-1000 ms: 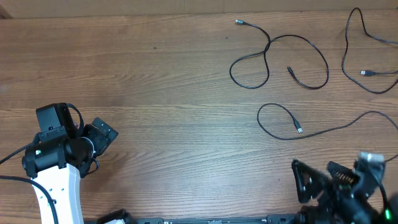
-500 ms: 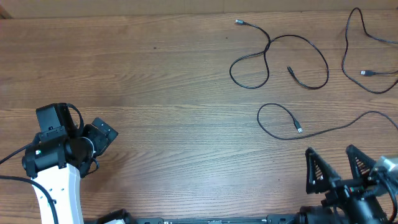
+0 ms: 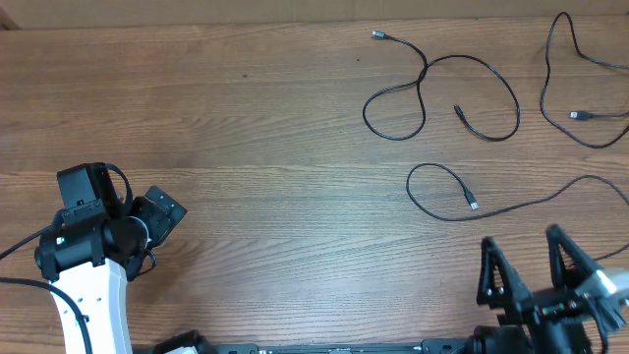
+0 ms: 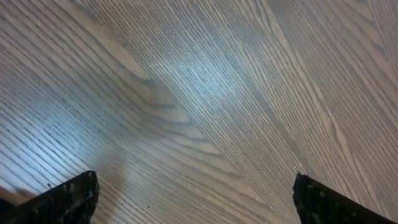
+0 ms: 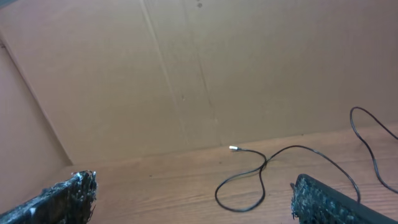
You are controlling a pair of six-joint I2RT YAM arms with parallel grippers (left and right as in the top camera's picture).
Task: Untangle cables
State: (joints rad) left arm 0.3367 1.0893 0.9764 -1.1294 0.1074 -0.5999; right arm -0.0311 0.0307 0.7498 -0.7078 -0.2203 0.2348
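Observation:
Three thin black cables lie loose and apart at the table's right. One looped cable (image 3: pixel 442 93) has a silver tip at its far end; it also shows in the right wrist view (image 5: pixel 261 177). A second cable (image 3: pixel 462 202) runs to the right edge below it. A third cable (image 3: pixel 575 88) lies at the far right. My right gripper (image 3: pixel 531 270) is open and empty at the front right edge, short of the cables. My left gripper (image 3: pixel 157 216) is open and empty at the front left, over bare wood (image 4: pixel 199 112).
The wooden table (image 3: pixel 246 128) fills the overhead view. A brown cardboard wall (image 5: pixel 186 68) stands behind the table's far edge. The left arm's white body (image 3: pixel 93 295) and its thick black wire sit at the front left corner.
My right gripper has swung from pointing left to pointing away from the front edge, towards the cables, and its fingers show spread. The left arm and the cables have not moved.

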